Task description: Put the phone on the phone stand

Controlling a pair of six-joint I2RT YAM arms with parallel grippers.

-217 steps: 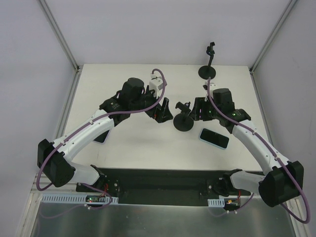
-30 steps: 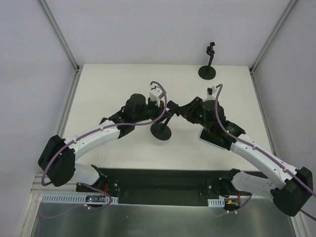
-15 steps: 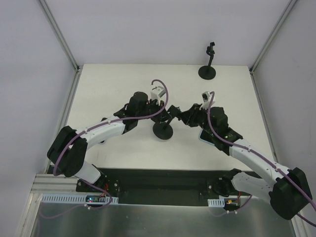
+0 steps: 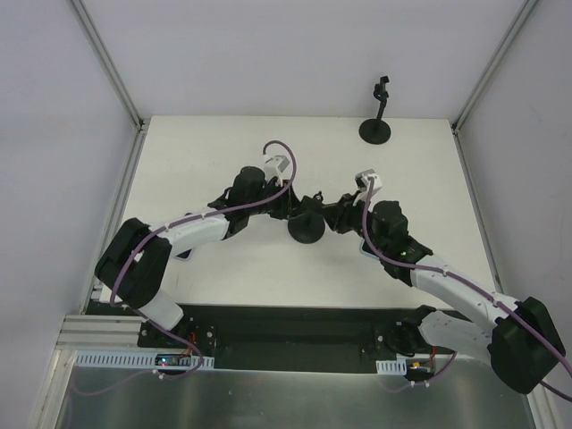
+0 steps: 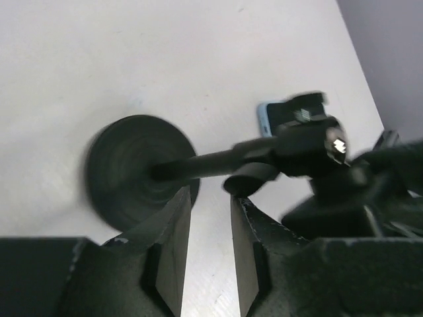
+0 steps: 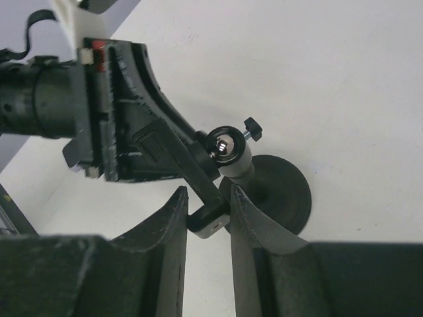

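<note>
- Preparation of the phone stand (image 4: 307, 225) looks to be the step in hand. Both arms meet over it at the centre of the top view, and its round base sits on the table (image 4: 206, 152).
- The right gripper (image 6: 207, 198) is clamped on the stand's clip bracket, which sits between its fingertips at the lower centre of the right wrist view. The ball joint and thumbscrew are just above.
- The left gripper (image 5: 210, 198) has its fingers a narrow gap apart with nothing between them. The stand's stem crosses just beyond the tips, mid-frame in the left wrist view.
- The phone (image 5: 266, 117) lies flat on the table and is not yet on the stand. Only a pale blue corner shows, right of centre behind the stand's head, and in the top view the right arm hides most of it.
- A second stand (image 4: 380, 114) is at the upper right, well apart from both arms.
- Next, by my reading, the cradle should be left facing up and steady. One arm then has to let go and reach for the phone — a flat thing that is hard to lift off the table.
</note>
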